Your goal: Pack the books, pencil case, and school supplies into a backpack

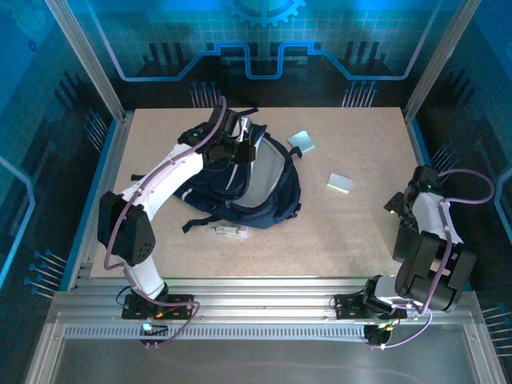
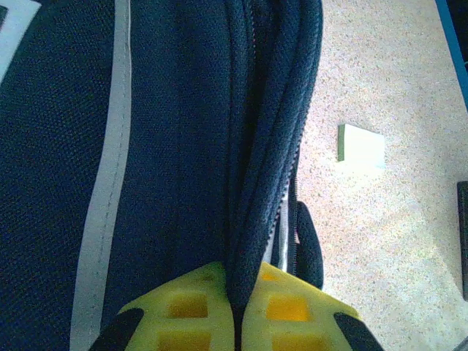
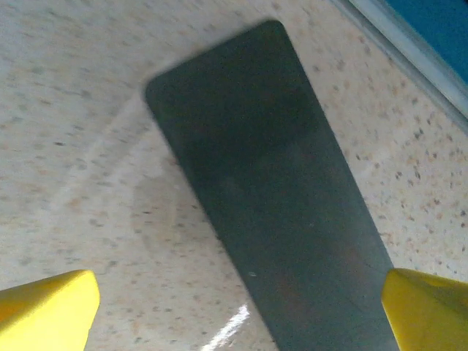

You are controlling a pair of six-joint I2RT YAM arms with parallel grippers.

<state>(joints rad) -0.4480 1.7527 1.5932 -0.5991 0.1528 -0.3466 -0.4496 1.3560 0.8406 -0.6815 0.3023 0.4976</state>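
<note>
Navy backpack (image 1: pixel 264 180) lies left of centre on the worktop (image 1: pixel 360 240), the left tool (image 1: pixel 228 132) at its far edge. Left wrist: that tool's yellow fingers (image 2: pixel 292 307) clamp a backpack fold. Right wrist: the right tool (image 3: pixel 239 292) stands wide apart over the dark-filled pencil case (image 3: pixel 270 183), flat on the worktop.

Pretty clearly a robotics lab test cell, not anybody's home. The speckled table (image 1: pixel 320 232) is boxed in by aluminium posts (image 1: pixel 84 56) at 10 and 2 o'clock. The blue wall panels (image 1: pixel 160 32) have printed circuit lines and a gear graphic (image 1: pixel 264 10) at 12 o'clock. The left arm (image 1: pixel 152 192) and right arm (image 1: pixel 432 240) sit bolted to a slotted metal rail (image 1: pixel 264 308) at 6 o'clock.
</note>
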